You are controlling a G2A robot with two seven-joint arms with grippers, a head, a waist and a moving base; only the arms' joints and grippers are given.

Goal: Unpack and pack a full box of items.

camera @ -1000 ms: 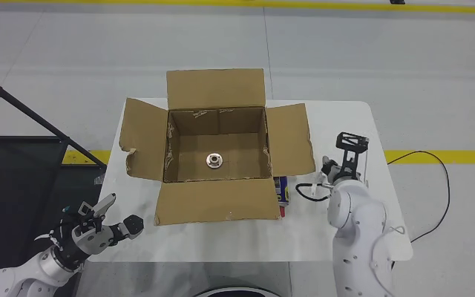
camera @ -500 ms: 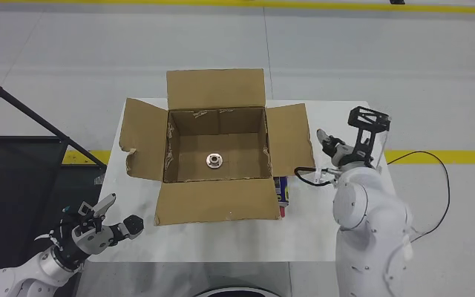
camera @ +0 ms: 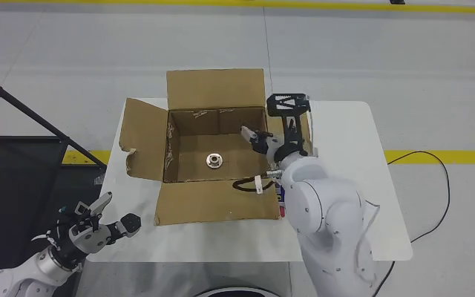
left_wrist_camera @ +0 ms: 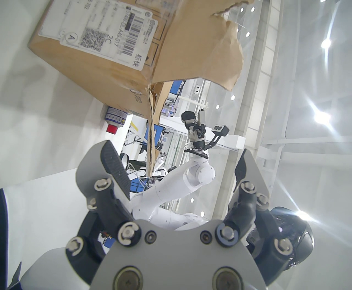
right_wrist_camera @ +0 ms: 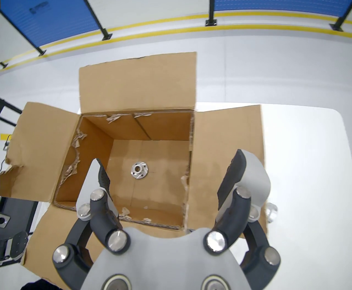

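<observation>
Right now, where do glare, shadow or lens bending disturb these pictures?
Left wrist view: ceiling lamps flare in star streaks past the open left claw. Right wrist view: the yellow floor line bows, lens bending. Top view: the box interior is softly shaded, yet the metal flange shows plainly.

A flange lies in the box on the table, a can just beside it.

clearest print i can spot is the white shipping label on the box side, barcodes plus a QR code
</observation>
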